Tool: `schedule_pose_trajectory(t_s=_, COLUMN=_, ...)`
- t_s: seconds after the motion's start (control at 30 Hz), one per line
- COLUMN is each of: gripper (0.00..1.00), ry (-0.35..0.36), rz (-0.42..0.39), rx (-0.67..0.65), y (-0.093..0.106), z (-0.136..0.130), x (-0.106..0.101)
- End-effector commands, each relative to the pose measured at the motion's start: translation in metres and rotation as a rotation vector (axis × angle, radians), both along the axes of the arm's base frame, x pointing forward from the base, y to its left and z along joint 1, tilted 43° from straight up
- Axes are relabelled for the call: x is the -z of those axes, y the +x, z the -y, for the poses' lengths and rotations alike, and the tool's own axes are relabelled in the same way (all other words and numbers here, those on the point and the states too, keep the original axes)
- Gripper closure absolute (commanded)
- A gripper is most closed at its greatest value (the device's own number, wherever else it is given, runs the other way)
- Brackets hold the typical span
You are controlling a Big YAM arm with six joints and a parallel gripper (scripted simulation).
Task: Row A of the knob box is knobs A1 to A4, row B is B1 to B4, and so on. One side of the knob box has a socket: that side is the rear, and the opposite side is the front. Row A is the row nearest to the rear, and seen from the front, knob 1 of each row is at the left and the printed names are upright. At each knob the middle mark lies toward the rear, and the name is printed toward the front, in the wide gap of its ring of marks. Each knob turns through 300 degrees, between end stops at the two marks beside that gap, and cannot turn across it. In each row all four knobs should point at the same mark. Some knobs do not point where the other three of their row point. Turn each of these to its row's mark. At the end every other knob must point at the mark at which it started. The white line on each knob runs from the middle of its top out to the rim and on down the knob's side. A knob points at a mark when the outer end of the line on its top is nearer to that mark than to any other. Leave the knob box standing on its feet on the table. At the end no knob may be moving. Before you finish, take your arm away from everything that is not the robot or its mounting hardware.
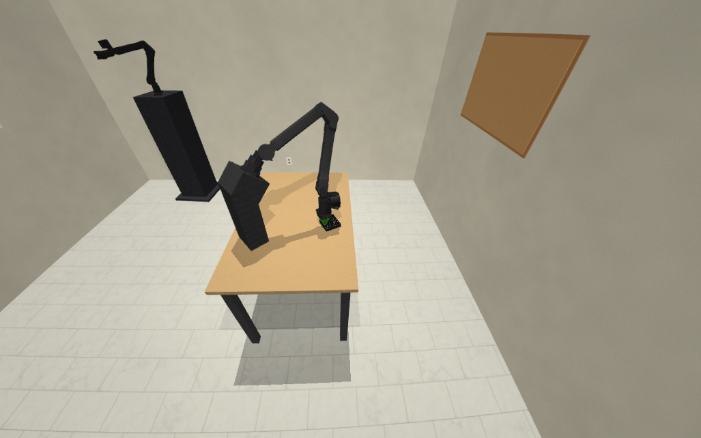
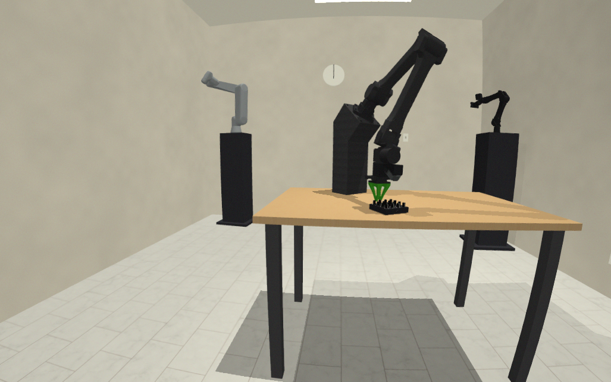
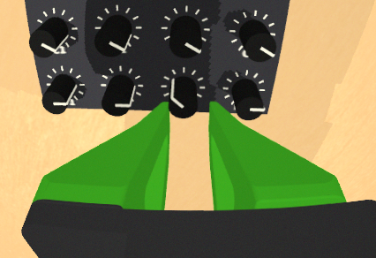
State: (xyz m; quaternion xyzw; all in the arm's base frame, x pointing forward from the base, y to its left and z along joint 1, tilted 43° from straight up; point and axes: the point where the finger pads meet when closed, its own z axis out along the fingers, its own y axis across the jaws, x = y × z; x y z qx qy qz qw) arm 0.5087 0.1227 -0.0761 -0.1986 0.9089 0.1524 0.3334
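The black knob box (image 1: 332,226) (image 2: 388,210) (image 3: 151,59) stands on the table. My gripper (image 2: 379,201) (image 3: 189,114) points down, its green fingers partly open with nothing gripped. In the wrist view its fingertips appear on either side of knob D3 (image 3: 186,110), at the front edge; their exact height over it is unclear. D3's top line points up-left. The lines of D1 (image 3: 54,98), D2 (image 3: 116,99) and D4 (image 3: 244,101) point right. C1 (image 3: 41,51), C2 (image 3: 107,48), C3 (image 3: 185,33) and C4 (image 3: 254,50) all point lower right. Row B is cut off; row A is out of the wrist view.
The wooden table (image 1: 298,271) (image 2: 307,208) carries my arm's black pedestal (image 1: 246,217) (image 2: 349,152), behind the box in the exterior view. Other arms stand on separate pedestals (image 2: 235,175) (image 2: 497,175) away from the table. Neighbouring knobs stand close around D3.
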Motion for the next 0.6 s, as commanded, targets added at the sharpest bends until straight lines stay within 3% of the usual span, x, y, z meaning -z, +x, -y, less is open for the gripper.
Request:
schedule_pose_trajectory(t_s=0.0, gripper=0.82, ry=0.005, rz=0.008, rx=0.003, y=0.0050, z=-0.0046, x=0.0017)
schedule_pose_trajectory(t_s=0.57, gripper=0.82, ry=0.006, rz=0.008, rx=0.000, y=0.0045, z=-0.0051, x=0.0013)
